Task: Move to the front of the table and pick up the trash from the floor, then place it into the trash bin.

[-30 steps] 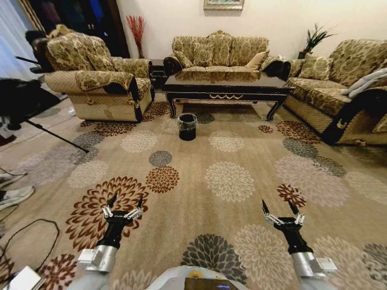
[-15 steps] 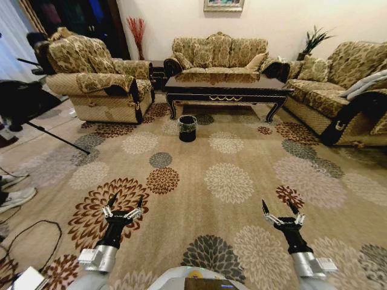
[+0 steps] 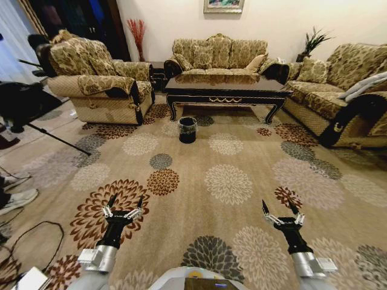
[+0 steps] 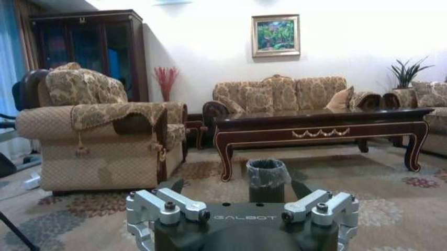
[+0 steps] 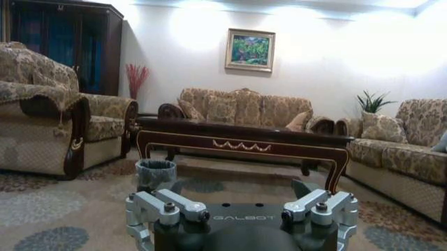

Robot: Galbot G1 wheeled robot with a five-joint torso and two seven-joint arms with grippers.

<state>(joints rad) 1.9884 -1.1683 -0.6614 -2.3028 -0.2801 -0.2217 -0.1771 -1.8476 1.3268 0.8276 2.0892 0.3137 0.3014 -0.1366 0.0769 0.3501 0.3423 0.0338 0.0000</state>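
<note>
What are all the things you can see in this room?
Table: one, dark wood with gold trim, middle of the room.
Bin: one, black, on the carpet before the table.
Carpet: one, beige with flower rounds.
Sofas: three, gold-patterned, around the table.
Picture: one, green, on the wall.
Plant: one, green, far corner.
Left gripper: open, low above the carpet.
Right gripper: open, low above the carpet.
</note>
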